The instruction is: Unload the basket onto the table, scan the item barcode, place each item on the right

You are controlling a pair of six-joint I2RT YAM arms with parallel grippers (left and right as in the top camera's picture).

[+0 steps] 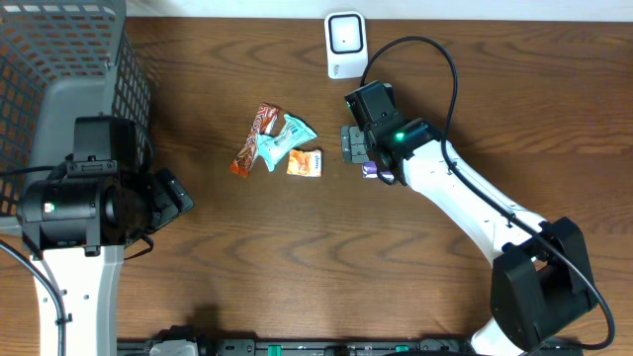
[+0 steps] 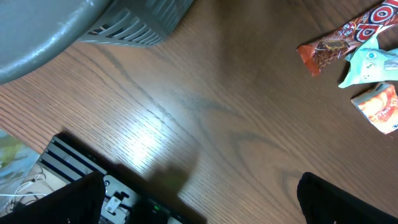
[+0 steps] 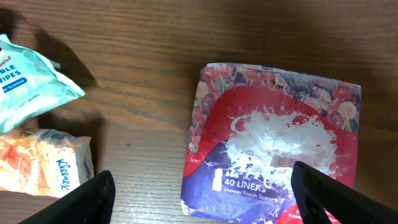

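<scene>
The item, a red and purple liner pack [image 3: 273,143], lies flat on the wooden table; no barcode shows on its upper face. My right gripper [image 3: 205,205] hovers open over its near edge, the right finger [image 3: 339,199] above the pack and the left finger [image 3: 81,202] over bare wood. From overhead only a purple corner of the pack [image 1: 371,170] peeks out beneath the right gripper [image 1: 353,143]. A white scanner [image 1: 344,44] stands at the table's back edge. My left gripper [image 2: 199,205], open and holding nothing, hangs at the front left [image 1: 173,198].
A brown snack bar [image 1: 255,138], a teal wipes packet [image 1: 284,140] and an orange tissue pack [image 1: 305,163] lie together just left of the right gripper. A grey mesh basket [image 1: 59,59] fills the back left corner.
</scene>
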